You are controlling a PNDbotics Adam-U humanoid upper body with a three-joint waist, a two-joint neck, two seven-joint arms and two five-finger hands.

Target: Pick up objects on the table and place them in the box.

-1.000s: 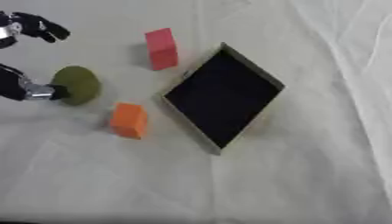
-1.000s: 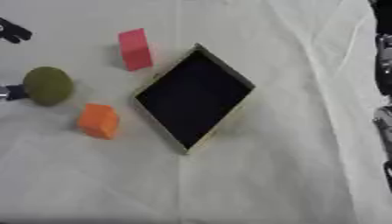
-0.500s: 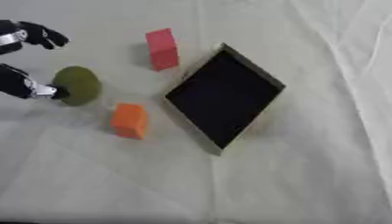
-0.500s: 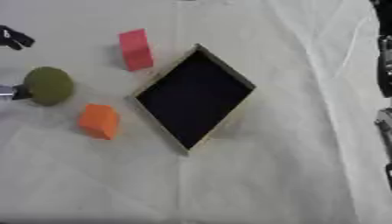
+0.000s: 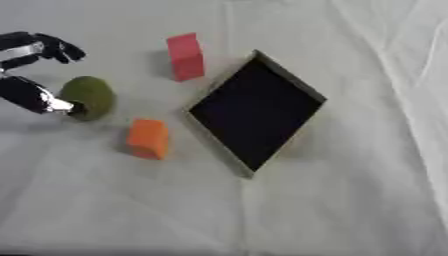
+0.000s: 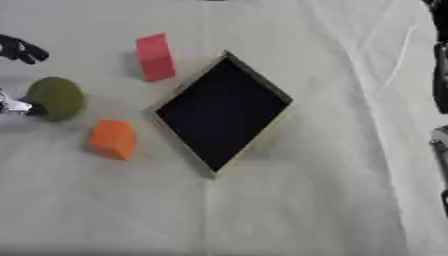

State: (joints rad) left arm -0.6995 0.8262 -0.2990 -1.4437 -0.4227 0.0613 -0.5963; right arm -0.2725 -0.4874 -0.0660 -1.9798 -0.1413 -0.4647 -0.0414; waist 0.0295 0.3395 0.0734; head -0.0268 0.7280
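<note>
An olive-green rounded object [image 5: 88,97] lies on the white cloth at the left. My left hand [image 5: 33,96] is open beside it: the thumb touches its left side, and the fingers [image 5: 42,46] spread above and behind it without touching. A red block [image 5: 185,56] stands behind the box's left corner, and an orange block [image 5: 148,138] lies in front of the green object. The box [image 5: 255,113], with a black inside and a pale rim, sits cornerwise at the centre with nothing in it. Dark parts of my right arm [image 6: 440,75] show at the right edge.
A white, slightly wrinkled cloth [image 5: 332,210] covers the whole table. Open cloth stretches in front of and to the right of the box.
The left hand's fingers have come down a little toward the green object. The blocks and the box are where they were.
</note>
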